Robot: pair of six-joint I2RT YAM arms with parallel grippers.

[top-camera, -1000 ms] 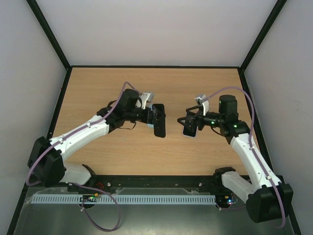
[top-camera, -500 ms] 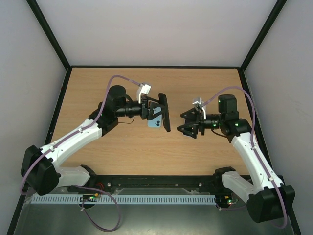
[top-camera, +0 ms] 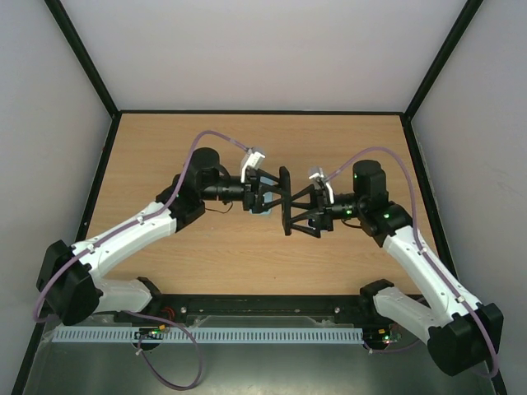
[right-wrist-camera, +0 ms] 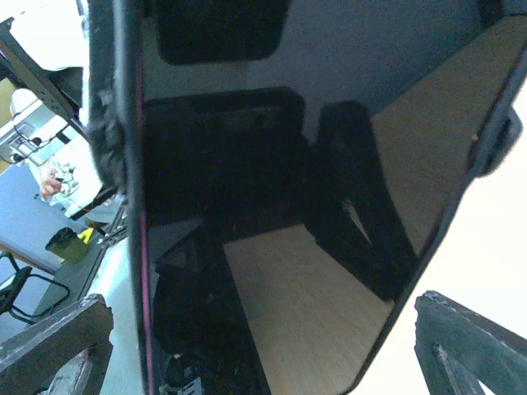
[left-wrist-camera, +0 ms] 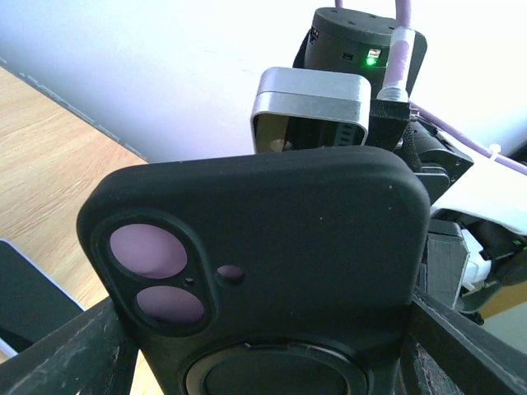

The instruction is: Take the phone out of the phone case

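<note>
A black phone case (top-camera: 285, 200) with the phone inside stands on edge above the table, between the two arms. My left gripper (top-camera: 274, 197) is shut on it from the left. In the left wrist view the case back (left-wrist-camera: 272, 247) fills the frame, and lilac shows through its camera cutouts. My right gripper (top-camera: 300, 212) is open, with its fingers spread on either side of the phone's screen side. In the right wrist view the glossy screen (right-wrist-camera: 280, 206) fills the frame with a pink edge on its left, between my open right gripper (right-wrist-camera: 263, 350).
A flat dark device with a pale edge (left-wrist-camera: 25, 300) lies on the wooden table (top-camera: 165, 148) below my right gripper. Black frame rails (top-camera: 263, 112) and white walls border the table.
The left gripper has turned the cased phone and brought it right. The right arm moved left, open, up to the phone.
</note>
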